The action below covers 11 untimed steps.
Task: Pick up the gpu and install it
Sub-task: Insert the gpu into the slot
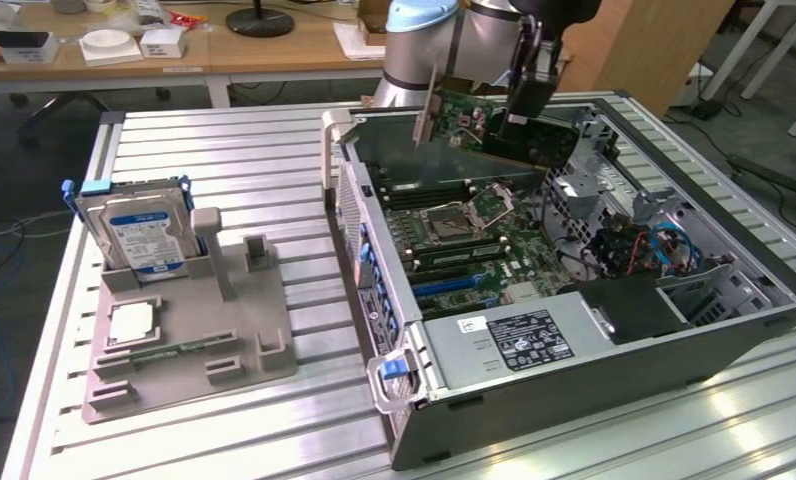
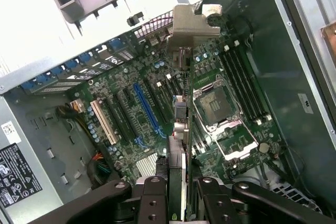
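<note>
Case (image 1: 572, 400) open, motherboard (image 1: 458, 235) exposed. The gpu (image 1: 468, 115) hangs edge-down above the board, pinched along its top edge by the gripper (image 1: 518, 125) (jaws narrow, closed on the card). Judged light, stiff, fragile: hold by bare board edges.

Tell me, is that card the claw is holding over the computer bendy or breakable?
Probably stiff: the gpu juts sideways from the claw without sagging. Likely fragile, since its green face shows bare components. It looks thin edge-on between the fingers, so it may twist if bumped against the case.
</note>
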Available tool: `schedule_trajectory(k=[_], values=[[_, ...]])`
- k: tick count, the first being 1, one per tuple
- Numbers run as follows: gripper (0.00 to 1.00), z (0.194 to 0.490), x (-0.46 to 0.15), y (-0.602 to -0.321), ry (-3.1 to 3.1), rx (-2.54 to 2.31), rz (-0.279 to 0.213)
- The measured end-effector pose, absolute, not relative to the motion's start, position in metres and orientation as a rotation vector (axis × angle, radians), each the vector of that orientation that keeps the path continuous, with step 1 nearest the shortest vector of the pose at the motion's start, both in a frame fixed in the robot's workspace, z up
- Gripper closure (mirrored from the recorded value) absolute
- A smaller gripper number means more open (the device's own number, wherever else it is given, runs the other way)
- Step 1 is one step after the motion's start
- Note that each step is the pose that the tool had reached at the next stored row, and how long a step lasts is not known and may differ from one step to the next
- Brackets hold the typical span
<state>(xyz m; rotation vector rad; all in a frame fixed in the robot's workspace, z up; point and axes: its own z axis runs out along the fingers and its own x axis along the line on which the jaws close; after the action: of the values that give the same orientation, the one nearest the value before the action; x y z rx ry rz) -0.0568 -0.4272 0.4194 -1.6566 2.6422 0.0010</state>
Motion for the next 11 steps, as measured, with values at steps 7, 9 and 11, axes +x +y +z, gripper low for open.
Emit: schedule_trajectory(k=[7,9,11], values=[[0.74,0.4193,-0.0568,-0.4272,2.531,-1.822,0.003],[0.74,0.4193,-0.0568,-0.4272,2.501,-1.863,0.004],[0.74,0.4193,-0.0568,-0.4272,2.473,-1.9,0.004]])
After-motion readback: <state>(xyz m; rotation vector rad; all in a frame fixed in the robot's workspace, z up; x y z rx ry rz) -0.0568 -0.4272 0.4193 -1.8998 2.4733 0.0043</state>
